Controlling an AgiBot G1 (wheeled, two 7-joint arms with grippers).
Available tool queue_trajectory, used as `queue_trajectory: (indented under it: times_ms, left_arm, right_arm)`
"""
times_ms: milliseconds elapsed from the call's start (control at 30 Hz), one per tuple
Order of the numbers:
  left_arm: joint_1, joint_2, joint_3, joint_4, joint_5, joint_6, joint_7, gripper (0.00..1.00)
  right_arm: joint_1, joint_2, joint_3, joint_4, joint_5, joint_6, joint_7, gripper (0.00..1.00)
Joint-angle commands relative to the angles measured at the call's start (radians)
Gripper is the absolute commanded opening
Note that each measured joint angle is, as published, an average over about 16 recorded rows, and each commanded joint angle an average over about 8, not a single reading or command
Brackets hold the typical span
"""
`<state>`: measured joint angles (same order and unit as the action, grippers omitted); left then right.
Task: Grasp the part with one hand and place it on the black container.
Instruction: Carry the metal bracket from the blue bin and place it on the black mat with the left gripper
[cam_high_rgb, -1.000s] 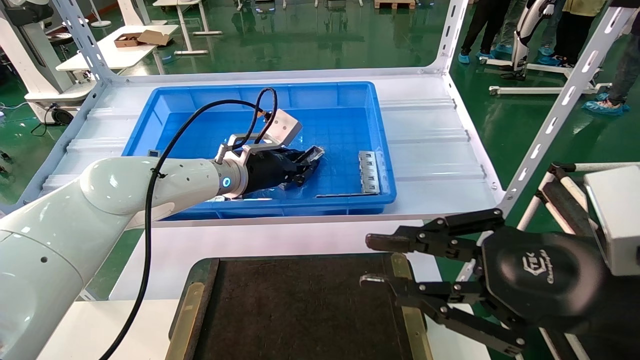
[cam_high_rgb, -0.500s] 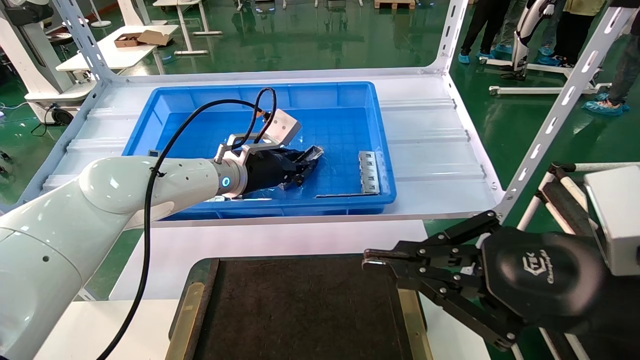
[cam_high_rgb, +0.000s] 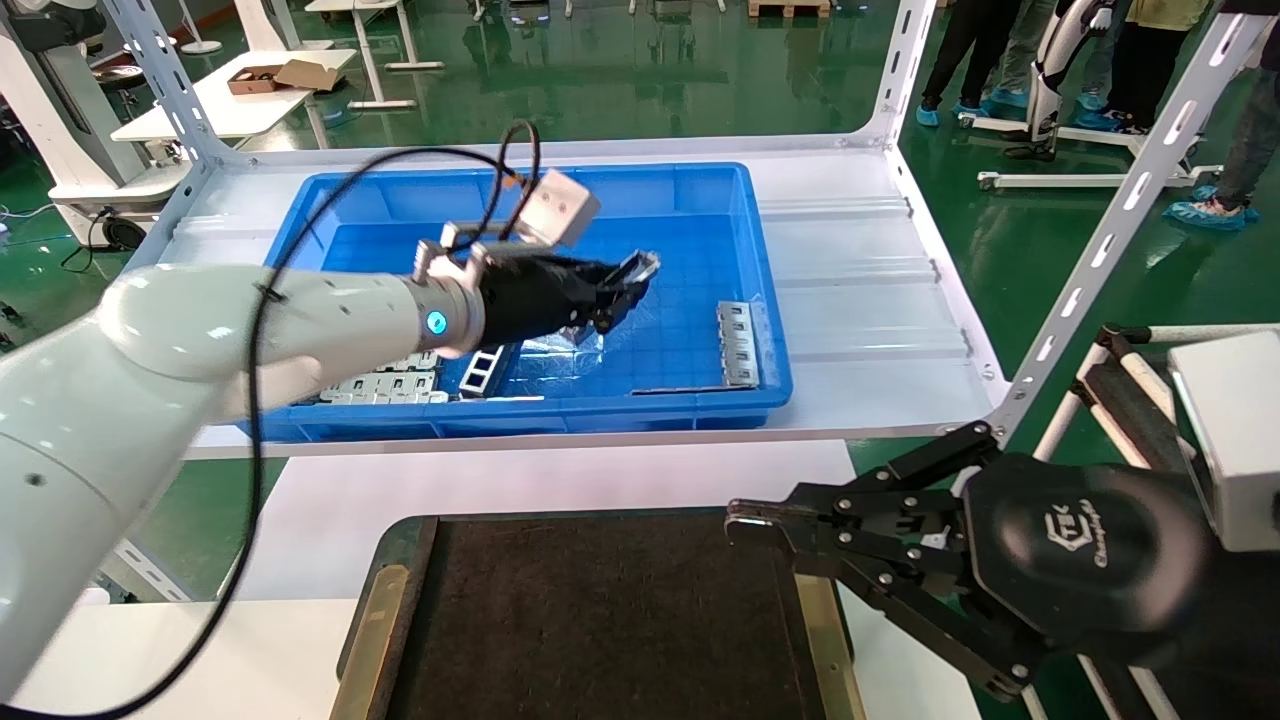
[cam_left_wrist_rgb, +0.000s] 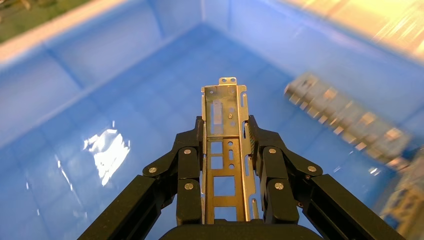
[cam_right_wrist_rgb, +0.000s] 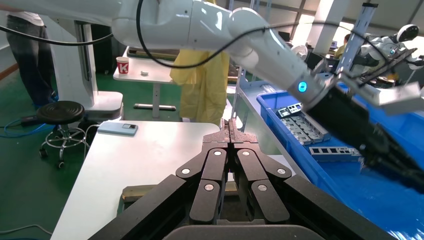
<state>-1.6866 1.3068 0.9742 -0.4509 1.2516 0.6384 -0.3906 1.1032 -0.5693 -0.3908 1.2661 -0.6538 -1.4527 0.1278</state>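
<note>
My left gripper (cam_high_rgb: 622, 283) is shut on the part (cam_high_rgb: 640, 268), a narrow grey metal channel, and holds it in the air above the floor of the blue bin (cam_high_rgb: 500, 173). In the left wrist view the part (cam_left_wrist_rgb: 223, 100) sticks out past the gripper (cam_left_wrist_rgb: 224, 121), clamped by its side walls between both fingers. The black container (cam_high_rgb: 600, 620), with brass strips along its sides, lies at the near edge. My right gripper (cam_high_rgb: 735, 520) is shut and empty over the container's right strip; the right wrist view shows it (cam_right_wrist_rgb: 229, 125) closed too.
In the bin lie a ladder-like grey frame (cam_high_rgb: 480, 370), flat slotted plates (cam_high_rgb: 385, 385) at the near left, and another grey metal piece (cam_high_rgb: 738, 343) by the right wall. White shelf posts (cam_high_rgb: 1100, 240) stand at the right. People stand beyond.
My left arm has lifted the part off the bin floor and a little farther back. My right gripper has closed from open to shut.
</note>
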Motion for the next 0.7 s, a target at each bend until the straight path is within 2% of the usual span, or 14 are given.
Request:
queue_trajectory:
  times_ms: [33,233,400,700]
  left_arm:
    - [-0.012,-0.011,-0.014,-0.008,-0.024,0.023,0.017,0.00]
    - [-0.016,-0.096,-0.069,-0.106,-0.104,0.138,0.090,0.00]
    - [0.021,-0.185,-0.104,-0.242,-0.164,0.226,0.131,0.00]
    - [0.162,-0.367,-0.133,-0.588,-0.247,0.273,0.078,0.00]
  right_arm:
    - [0.000,0.000,0.000,0.000,0.000,0.000,0.000,0.00]
    - [0.000,0.000,0.000,0.000,0.000,0.000,0.000,0.00]
    - [0.000,0.000,0.000,0.000,0.000,0.000,0.000,0.00]
    - [0.000,0.000,0.000,0.000,0.000,0.000,0.000,0.00]
